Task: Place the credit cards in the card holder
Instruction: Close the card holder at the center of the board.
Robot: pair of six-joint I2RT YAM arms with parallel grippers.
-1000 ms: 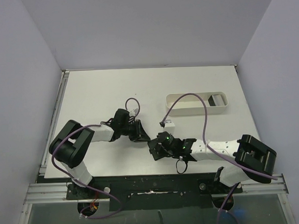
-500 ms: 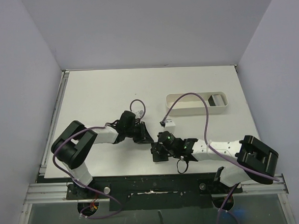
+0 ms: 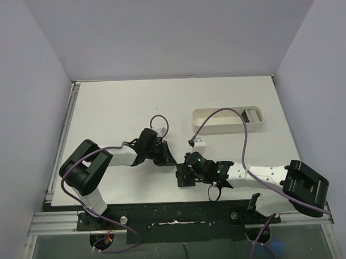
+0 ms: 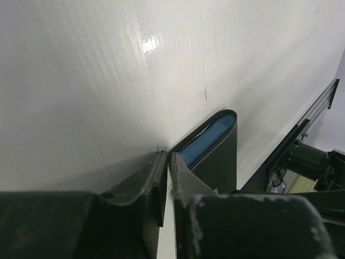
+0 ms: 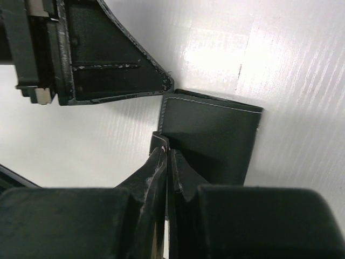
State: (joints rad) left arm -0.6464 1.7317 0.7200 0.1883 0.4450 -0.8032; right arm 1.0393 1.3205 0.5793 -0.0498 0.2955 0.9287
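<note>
The black card holder [image 5: 213, 135] lies folded on the white table, near the front middle in the top view [image 3: 180, 182]. My right gripper [image 5: 168, 152] is shut on its small tab at the near edge. My left gripper [image 4: 167, 162] is shut and empty, low on the table, its tips touching the holder's corner [image 4: 215, 156], where a bluish lining shows in the slit. In the top view the left gripper [image 3: 167, 158] sits just up and left of the right gripper [image 3: 185, 175]. One grey card [image 3: 252, 114] lies in the white tray's right end.
The long white oval tray [image 3: 209, 114] stands at the back right of the table. The right arm's purple cable loops over it. The table's front rail [image 3: 176, 212] runs just in front of the holder, and grey walls close in on three sides.
My left gripper has barely moved, still at the holder's corner. The right arm has swung its elbow right while keeping hold; the holder now looks turned straighter.
</note>
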